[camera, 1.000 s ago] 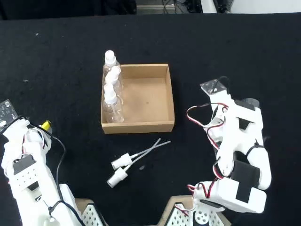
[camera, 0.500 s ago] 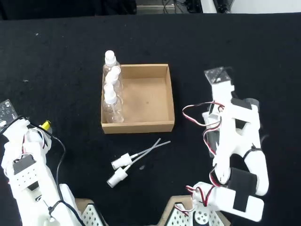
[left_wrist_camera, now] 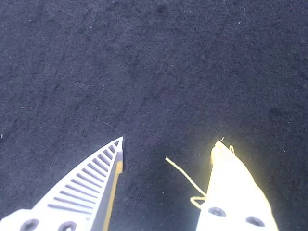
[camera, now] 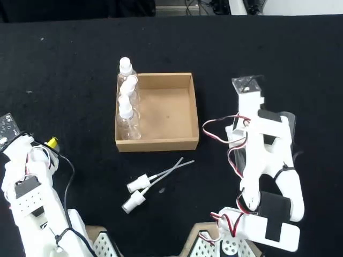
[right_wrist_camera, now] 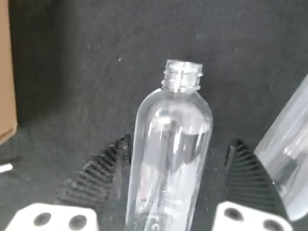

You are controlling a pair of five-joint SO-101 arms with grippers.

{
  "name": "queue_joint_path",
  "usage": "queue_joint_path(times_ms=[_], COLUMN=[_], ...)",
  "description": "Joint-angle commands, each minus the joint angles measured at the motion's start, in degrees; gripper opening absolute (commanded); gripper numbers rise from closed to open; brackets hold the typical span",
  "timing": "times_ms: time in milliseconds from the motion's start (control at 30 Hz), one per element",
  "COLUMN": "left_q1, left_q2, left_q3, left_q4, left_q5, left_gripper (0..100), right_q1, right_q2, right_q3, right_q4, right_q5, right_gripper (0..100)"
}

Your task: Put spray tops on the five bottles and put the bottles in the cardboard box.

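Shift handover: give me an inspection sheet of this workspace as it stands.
Surface: black cloth, flat.
Job's things: cardboard box holds a row of capped bottles along one side wall; two loose spray tops lie before it; an uncapped bottle lies inside the right gripper, a second clear bottle beside it.
Clutter: nothing seen.
Grippers: left gripper open over bare cloth; right gripper open around the uncapped bottle.
Cables: red and white wires loop off the right arm; black cable along the left arm.
Surroundings: cables beyond the cloth's far edge.
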Motion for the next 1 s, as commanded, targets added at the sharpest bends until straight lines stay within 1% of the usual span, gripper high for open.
queue_joint_path(times_ms=[0, 100, 300, 433, 567, 700, 867, 933, 967], left_q1=[0.66, 0.66, 0.48, 0.31, 0.31, 0.31, 0.31, 0.31, 0.31], left_q2=[-0.44, -0.44, -0.44, -0.44, -0.44, -0.44, -0.44, -0.44, -0.44], left_q3=[-0.66, -0.66, -0.66, -0.66, -0.66, -0.66, -0.66, -0.66, -0.66], left_q4=[-1.05, -1.05, -1.05, -1.05, -1.05, -1.05, -1.05, -1.05, -1.05], left_q5=[0.26, 0.26, 0.26, 0.26, 0.26, 0.26, 0.26, 0.26, 0.26], left_gripper=[21, 21, 21, 21, 21, 21, 21, 21, 21], right_q1=[-0.97, -0.44, -0.53, -0.62, -0.53, -0.70, -0.70, -0.70, -0.70], right_q2=[-2.59, -2.59, -2.24, 1.71, 5.67, 5.85, 6.20, 6.37, 6.37], right_q3=[-3.12, -3.30, -1.63, -2.68, -4.88, -6.02, -5.76, -5.85, -5.85], right_q4=[-1.58, -4.57, -5.27, -5.10, -2.64, 0.70, 0.97, 0.88, 0.88], right_q5=[-3.96, -8.26, -8.35, -8.35, -8.35, -8.26, -8.26, -8.18, -8.18], right_gripper=[26.1, 26.1, 26.1, 26.1, 26.1, 26.1, 26.1, 23.8, 20.0])
